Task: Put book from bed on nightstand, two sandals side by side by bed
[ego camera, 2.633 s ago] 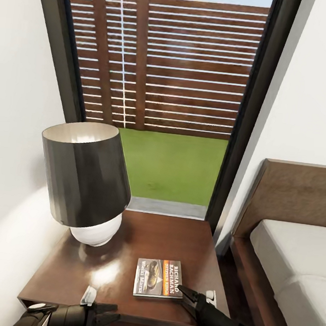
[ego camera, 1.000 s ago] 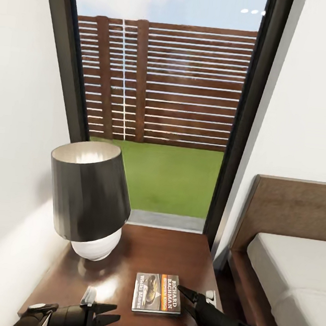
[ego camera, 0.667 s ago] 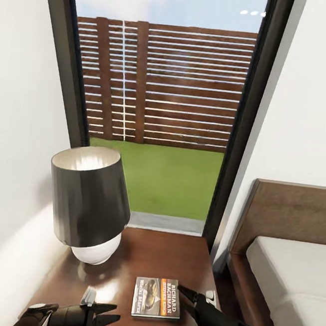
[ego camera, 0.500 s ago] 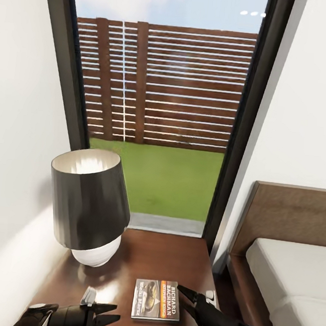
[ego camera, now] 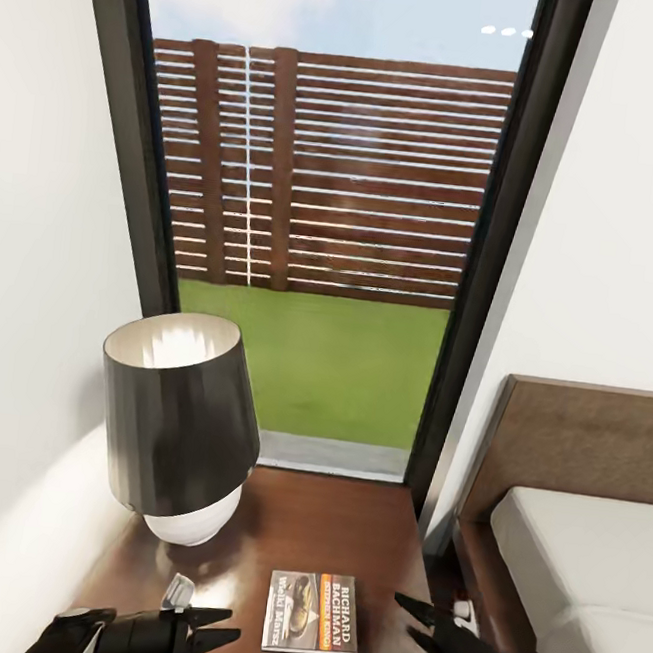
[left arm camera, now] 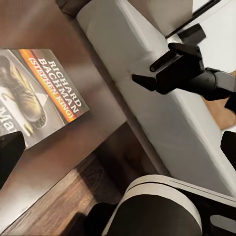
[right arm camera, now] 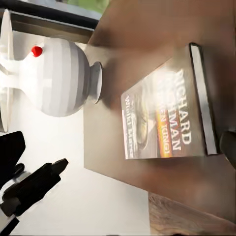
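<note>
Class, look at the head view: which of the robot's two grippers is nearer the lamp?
The left gripper. It sits below the lamp on the nightstand, while the right gripper is beyond the book, toward the bed.

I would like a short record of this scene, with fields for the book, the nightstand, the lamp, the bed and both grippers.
book: the book lies flat, cover up, on the nightstand
nightstand: the nightstand is dark brown and glossy, between the wall and the bed
lamp: the lamp stands on the nightstand, apart from the book
bed: the bed is to the right, mattress bare where visible
left gripper: the left gripper is open, holding nothing
right gripper: the right gripper is open, beside the book, not touching it
</note>
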Motion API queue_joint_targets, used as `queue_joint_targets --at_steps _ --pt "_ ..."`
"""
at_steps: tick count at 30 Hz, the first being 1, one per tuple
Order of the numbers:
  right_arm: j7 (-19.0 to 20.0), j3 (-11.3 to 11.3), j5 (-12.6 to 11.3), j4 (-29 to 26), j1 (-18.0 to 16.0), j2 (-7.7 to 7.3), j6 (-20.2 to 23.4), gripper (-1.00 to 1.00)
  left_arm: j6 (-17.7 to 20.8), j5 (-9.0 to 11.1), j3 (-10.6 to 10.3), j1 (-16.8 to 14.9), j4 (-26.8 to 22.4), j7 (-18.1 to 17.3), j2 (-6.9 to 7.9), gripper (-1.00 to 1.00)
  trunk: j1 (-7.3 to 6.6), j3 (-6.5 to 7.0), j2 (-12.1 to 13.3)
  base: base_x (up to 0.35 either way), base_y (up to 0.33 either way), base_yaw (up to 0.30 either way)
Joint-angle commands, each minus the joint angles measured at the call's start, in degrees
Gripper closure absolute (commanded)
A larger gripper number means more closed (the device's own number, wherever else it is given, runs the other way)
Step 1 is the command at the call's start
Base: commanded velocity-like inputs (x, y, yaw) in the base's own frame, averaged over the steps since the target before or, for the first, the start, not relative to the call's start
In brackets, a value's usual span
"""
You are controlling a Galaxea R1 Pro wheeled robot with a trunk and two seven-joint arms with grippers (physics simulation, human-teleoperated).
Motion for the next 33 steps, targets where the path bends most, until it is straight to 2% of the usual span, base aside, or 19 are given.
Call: queue_joint_targets --at_steps 1,2,4,6,8,9,11,12,13,16,21,33 --pt "0.1 0.2 -0.5 1.1 0.0 -2.45 -1.0 -1.0 0.6 -0.6 0.4 -0.1 0.0 -0.3 -0.05 -1.0 -0.24 0.13 0.4 0.0 0.0 0.0" --pt "0.5 0.2 -0.5 2.2 0.1 -4.05 -2.8 -1.0 0.6 -0.6 0.4 -0.1 0.0 -0.2 -0.03 -1.0 -0.46 0.31 0.8 0.0 0.0 0.0" --pt "1.5 0.3 -0.4 4.7 0.1 -5.48 -6.3 -1.0 0.5 -0.7 0.4 0.0 0.0 0.0 -0.01 -1.0 -0.89 0.67 1.6 0.0 0.0 0.0" --pt "3.2 0.3 0.5 7.5 0.1 -6.27 -9.8 -1.0 0.5 -0.7 0.4 0.0 0.0 0.2 -0.01 -1.0 -1.33 1.03 2.4 0.0 0.0 0.0" --pt "5.6 0.4 2.7 9.6 0.1 -6.65 -12.7 -1.0 0.5 -0.7 0.4 0.1 0.0 0.7 0.0 -1.0 -1.77 1.38 3.2 0.0 0.0 0.0" --pt "7.3 0.4 5.1 10.6 0.1 -6.78 -14.1 -1.0 0.5 -0.7 0.4 0.2 0.0 1.1 -0.02 -1.0 -1.99 1.56 3.6 0.0 0.0 0.0" --pt "10.1 0.5 11.6 11.7 0.1 -6.87 -15.9 -1.0 0.5 -0.8 0.3 0.3 0.0 2.4 -0.06 -1.0 -2.43 1.92 4.4 0.0 0.0 0.0" --pt "11.1 0.5 16.2 12.1 0.1 -6.86 -16.8 -1.0 0.3 -0.8 0.2 0.3 0.0 3.5 -0.1 -1.0 -2.65 2.1 4.8 0.0 0.0 0.0" --pt "11.5 0.5 18.6 12.2 0.1 -6.77 -17.3 -1.0 0.0 -0.8 0.2 0.3 0.0 4.1 -0.13 -1.0 -2.87 2.28 5.2 0.0 0.0 0.0" --pt "11.9 0.4 22.0 12.4 0.1 -6.61 -18.9 -1.0 -1.0 -0.8 0.2 0.4 0.0 5.0 -0.13 -1.0 -3.53 2.82 6.4 0.0 0.0 0.0" --pt "12.2 0.4 23.6 12.4 0.1 -6.57 -22.2 -1.0 -1.7 -0.8 0.1 0.5 0.0 5.4 -0.14 -1.0 -4.63 3.72 8.4 0.0 0.0 0.0" --pt "12.3 0.4 23.9 12.5 0.1 -6.56 -22.9 -1.0 -1.8 -0.8 0.1 0.5 0.1 5.5 -0.13 -1.0 -7.26 5.87 13.2 0.0 0.0 0.0"
